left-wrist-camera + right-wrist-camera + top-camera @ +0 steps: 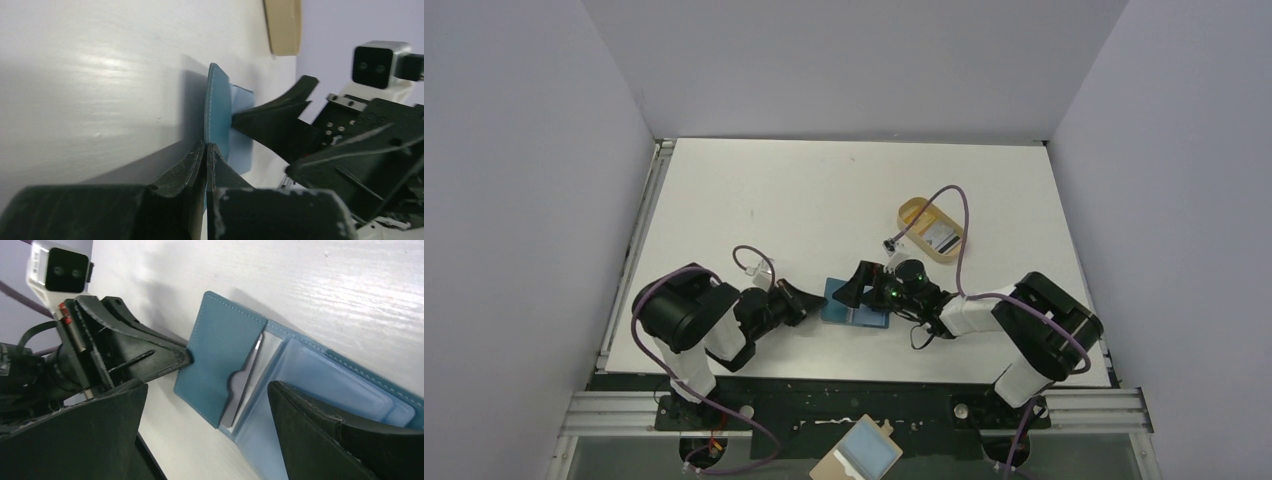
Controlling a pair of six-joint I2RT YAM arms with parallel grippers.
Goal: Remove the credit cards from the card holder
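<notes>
- Left gripper (206,148): fingers pressed together, pinching the outer edge of the holder's (225,355) dark teal flap
- That flap is lifted off the table (804,200) at the left fingertips; the rest of the holder lies open and flat, pale blue inside facing up
- Right gripper (207,389): fingers spread wide, holding nothing, one on each side of the open holder in its own wrist view
- In the left wrist view, one right finger (272,117) reaches the pale blue inside just past the pinched flap; I cannot tell whether it touches
- A card (239,395) sits in the flap's pocket, between the right fingers, its grey face showing at the thumb notch and along the pocket's edge
- The two grippers face each other tip to tip, with the holder between them
- A tan tray (911,212) lies beyond the right gripper, well apart from the left; a second card (940,237) with a dark stripe lies in it
- A tan board (857,455) lies behind both grippers, between the arm bases
</notes>
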